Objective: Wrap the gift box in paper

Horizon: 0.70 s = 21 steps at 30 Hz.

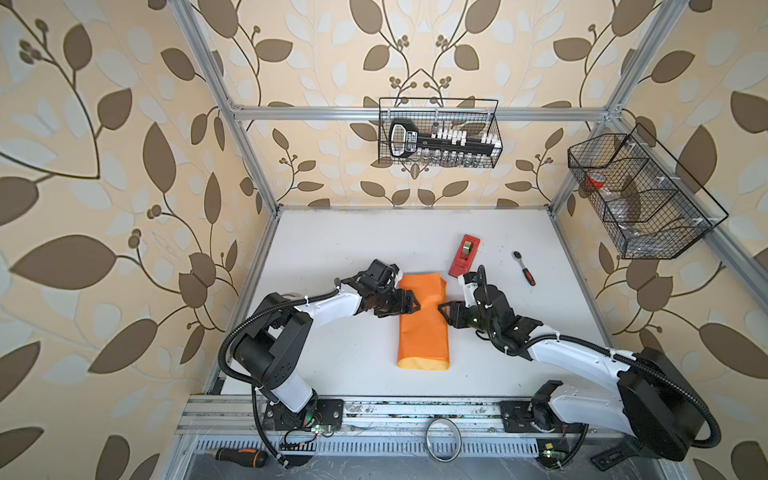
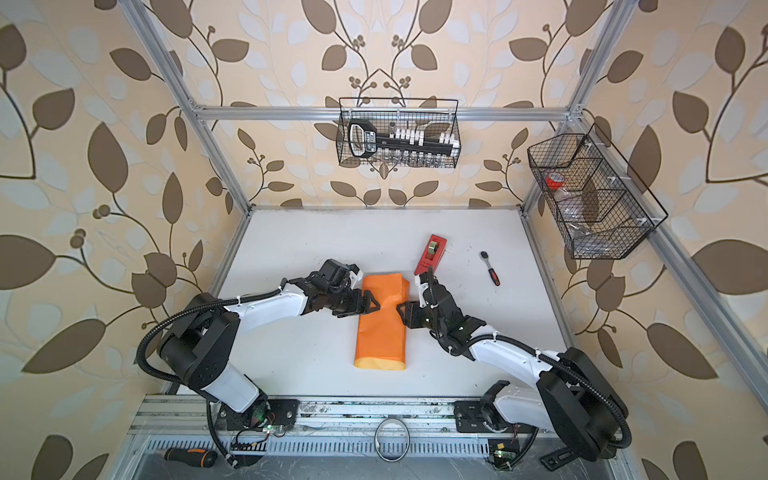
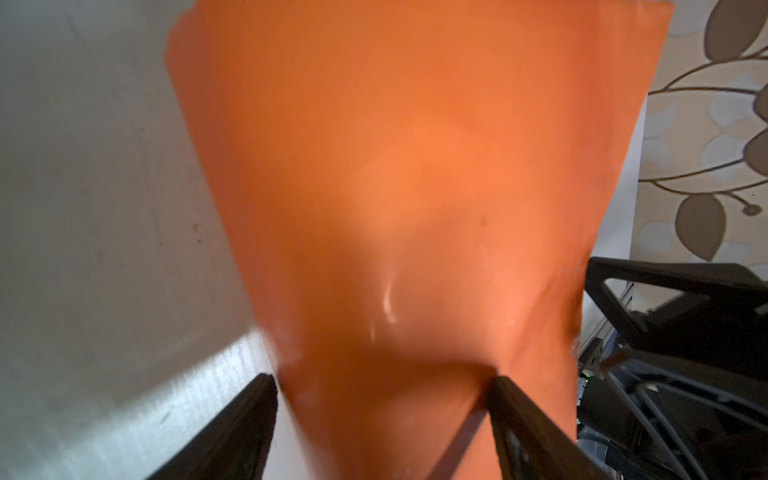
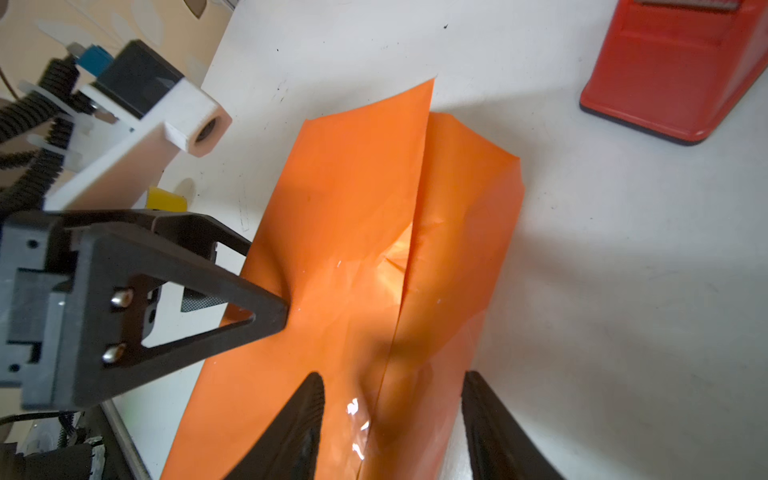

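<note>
The orange paper [image 1: 424,332] [image 2: 380,332] lies folded into a long parcel in the middle of the table, with a seam running along its top [image 4: 409,249]. The gift box is hidden under it. My left gripper [image 1: 415,306] [image 2: 376,305] [image 3: 384,378] is open at the parcel's left edge. One of its fingertips [image 4: 276,309] presses a dent into the paper. My right gripper [image 1: 443,312] [image 2: 400,311] [image 4: 392,378] stands open at the parcel's right edge, its jaws apart over the seam and gripping nothing.
A red tape dispenser [image 1: 464,255] [image 4: 673,70] stands just behind the right gripper, and a ratchet wrench [image 1: 524,268] lies to its right. Wire baskets hang on the back rail [image 1: 440,133] and the right rail [image 1: 640,195]. A screwdriver [image 1: 241,457] and a tape ring [image 1: 443,439] lie on the front ledge.
</note>
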Available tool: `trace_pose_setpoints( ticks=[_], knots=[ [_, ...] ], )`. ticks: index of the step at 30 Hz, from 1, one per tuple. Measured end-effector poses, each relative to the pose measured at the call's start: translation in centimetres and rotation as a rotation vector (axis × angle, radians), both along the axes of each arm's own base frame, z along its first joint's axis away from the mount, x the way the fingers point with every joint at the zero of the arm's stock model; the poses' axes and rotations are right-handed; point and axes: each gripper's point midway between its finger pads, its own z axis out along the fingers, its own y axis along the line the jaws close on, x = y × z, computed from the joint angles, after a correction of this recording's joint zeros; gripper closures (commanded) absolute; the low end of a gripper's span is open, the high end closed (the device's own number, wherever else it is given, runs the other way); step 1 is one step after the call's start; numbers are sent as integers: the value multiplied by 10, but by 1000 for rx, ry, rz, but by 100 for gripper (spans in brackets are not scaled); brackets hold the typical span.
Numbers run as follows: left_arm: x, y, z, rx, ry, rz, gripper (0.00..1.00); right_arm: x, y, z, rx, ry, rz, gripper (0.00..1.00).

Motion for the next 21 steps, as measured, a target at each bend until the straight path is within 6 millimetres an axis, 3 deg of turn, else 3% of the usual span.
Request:
trace_pose_setpoints(
  ticks=[21],
  knots=[
    [0, 0, 0, 0, 0, 0, 19, 4, -4, -18, -15, 38, 2, 50]
  ],
)
